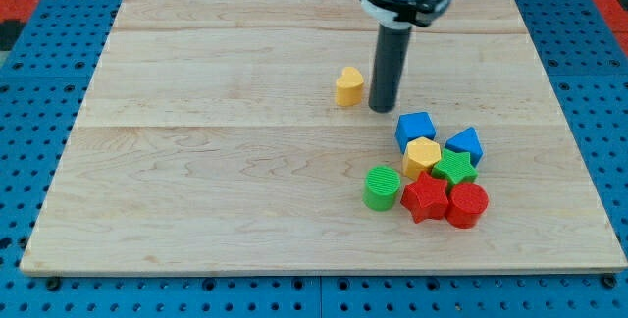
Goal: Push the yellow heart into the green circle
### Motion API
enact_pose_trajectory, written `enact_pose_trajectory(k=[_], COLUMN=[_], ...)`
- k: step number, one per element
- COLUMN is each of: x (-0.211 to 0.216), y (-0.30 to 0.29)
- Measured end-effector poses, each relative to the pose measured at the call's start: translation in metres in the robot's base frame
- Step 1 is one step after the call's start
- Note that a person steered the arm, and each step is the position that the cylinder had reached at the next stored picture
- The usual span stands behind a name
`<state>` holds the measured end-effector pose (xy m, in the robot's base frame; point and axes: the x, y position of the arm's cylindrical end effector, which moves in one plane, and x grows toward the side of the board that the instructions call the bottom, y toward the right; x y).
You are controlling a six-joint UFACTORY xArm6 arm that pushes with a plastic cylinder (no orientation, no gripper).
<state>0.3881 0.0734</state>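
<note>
Yellow heart (348, 86) sits on the counter (196, 190), up and to the view's left of the green circle (382, 187) and well apart from it. You'll find my tip (382, 109) just beside the heart on the view's right, seemingly not quite touching. No gripper exists on this rod. The green circle stands at the left edge of the cluster: yellow hexagon (422, 154), red star (424, 198).

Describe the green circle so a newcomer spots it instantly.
On the wooden board, find the cluster of blocks at the view's lower right. The green circle sits on that cluster's left edge, beside the red star. It is the only round green block; the green star is pointed.
</note>
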Motion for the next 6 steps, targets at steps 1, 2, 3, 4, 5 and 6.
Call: enact_pose_trajectory(k=[1, 2, 3, 4, 5, 6], x=[-0.092, -0.039, 0.009, 0.005, 0.012, 0.007], y=[0.013, -0.029, -0.021, -0.006, -0.046, -0.065])
